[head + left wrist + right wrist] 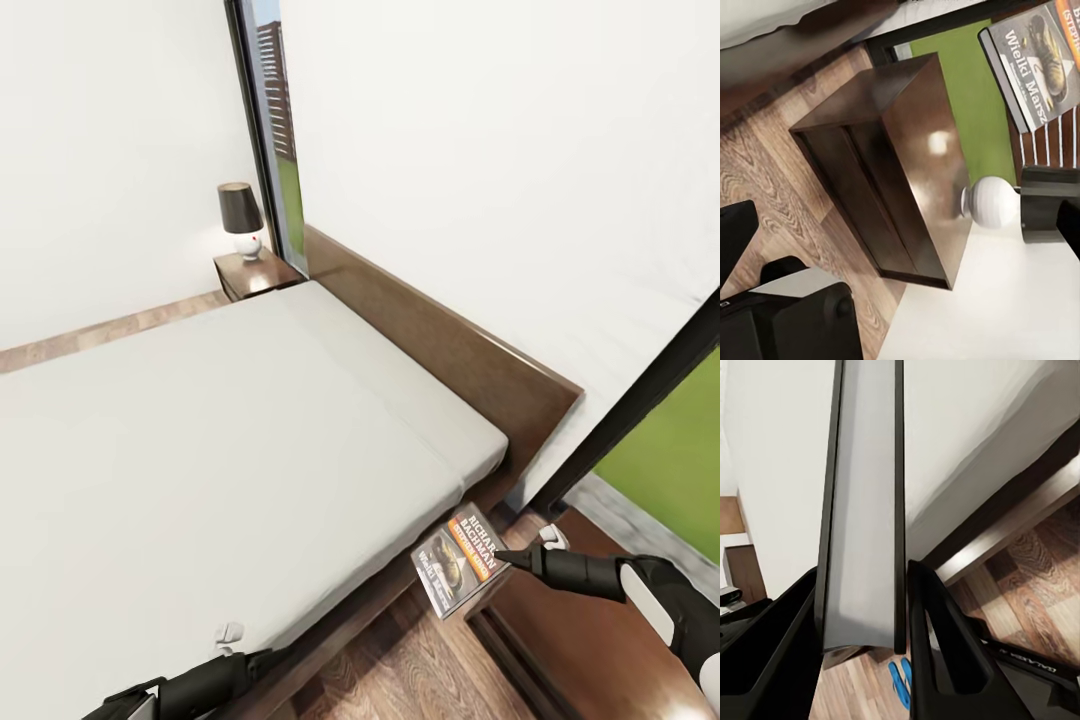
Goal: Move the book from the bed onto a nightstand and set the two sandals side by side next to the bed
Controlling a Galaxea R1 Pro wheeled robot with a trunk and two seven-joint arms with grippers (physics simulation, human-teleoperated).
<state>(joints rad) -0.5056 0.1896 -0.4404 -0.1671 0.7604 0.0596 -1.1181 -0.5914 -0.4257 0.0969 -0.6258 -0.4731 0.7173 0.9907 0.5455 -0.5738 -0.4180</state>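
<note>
At 5 o'clock off the bed (200, 440): book (457, 560) gripped edge-on by right gripper (862, 607) fingers, above gap between bed and near nightstand (907, 150); unplaced. Sandals (900, 681) pending. Left gripper (228, 640): state unclear.

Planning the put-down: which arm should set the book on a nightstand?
Right: its end effector already grips the book beside the near nightstand. The left end effector hangs low by the bed.
</note>
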